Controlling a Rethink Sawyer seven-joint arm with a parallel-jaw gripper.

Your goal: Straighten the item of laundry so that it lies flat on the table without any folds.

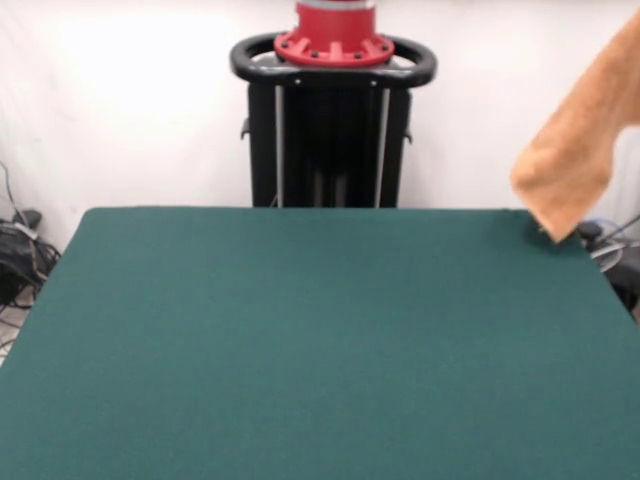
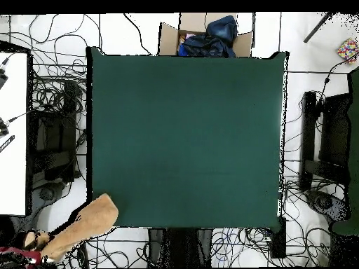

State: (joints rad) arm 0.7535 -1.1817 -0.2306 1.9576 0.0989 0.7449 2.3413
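Observation:
The item of laundry (image 1: 570, 165), an orange-tan towel, hangs in the air at the right edge of the front view. Its lower corner dangles just over the far right corner of the dark green table (image 1: 320, 340). Its upper part runs out of the picture. In the overhead view the towel (image 2: 84, 224) stretches from the table's (image 2: 186, 140) bottom left corner out past the edge, narrowing toward a red piece (image 2: 17, 256) at the picture's border. Whatever holds the towel's upper end is hidden there, and I cannot make out the gripper.
An open cardboard box (image 2: 168, 38) with dark blue cloth stands beyond the table's top edge in the overhead view. Cables cover the floor all round. A white surface (image 2: 12, 133) lies to the left and black stands (image 2: 329, 140) to the right.

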